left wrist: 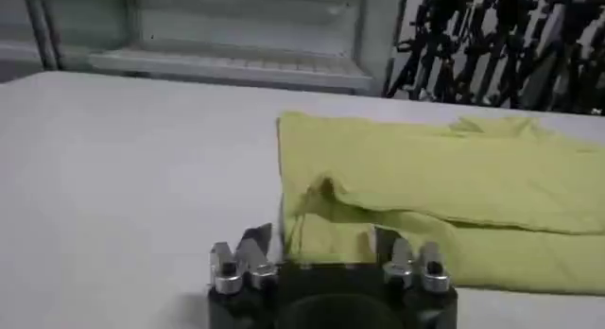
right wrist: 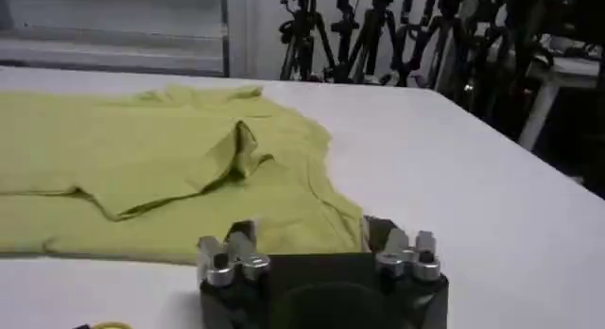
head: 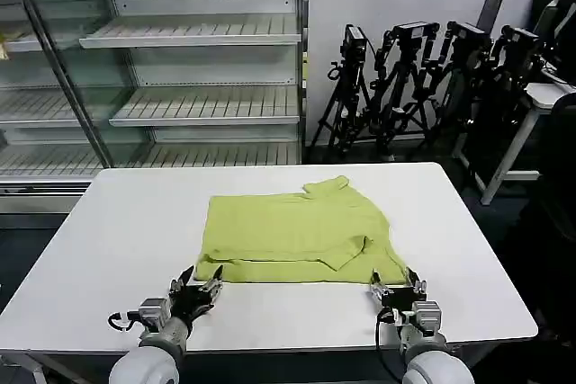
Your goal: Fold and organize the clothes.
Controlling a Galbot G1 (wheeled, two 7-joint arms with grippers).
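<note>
The lime shirt (head: 292, 233) lies partly folded on the white table (head: 117, 240), its near hem just ahead of both sets of fingers. The left gripper (head: 200, 290) and right gripper (head: 393, 291) hover low with fingers spread and released, holding nothing, 1 at each near corner. To do this well, I judge both should slide under the doubled hem together, pinch every layer, then lift evenly so the fold stays square.

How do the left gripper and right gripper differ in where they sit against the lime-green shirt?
The left gripper sits at the near left corner of the lime-green short-sleeved collared shirt; the right gripper sits at its near right corner. Both are open and low over the white table, fingertips at the shirt's near edge.
</note>
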